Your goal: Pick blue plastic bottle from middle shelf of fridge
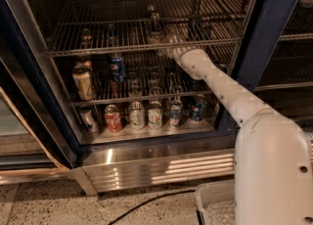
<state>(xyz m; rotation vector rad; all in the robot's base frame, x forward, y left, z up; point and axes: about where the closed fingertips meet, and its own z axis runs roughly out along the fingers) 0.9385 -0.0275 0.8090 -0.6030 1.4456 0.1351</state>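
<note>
The fridge (161, 163) stands open, with wire racks and a ribbed steel base panel. The blue plastic bottle (155, 27) stands upright on the upper visible wire rack, with dark contents and a pale label. My gripper (169, 43) reaches in under that rack from the lower right. It sits right beside the bottle's lower right side, at the rack's front edge. I cannot tell whether it touches the bottle. My white arm (220, 89) crosses in front of the right part of the lower shelves.
A blue Pepsi can (116, 67) and a tan can (83, 82) stand on the rack below. A red can (113, 118) and several other cans line the bottom shelf. A white bin (215, 204) and a black cable (146, 202) lie on the floor.
</note>
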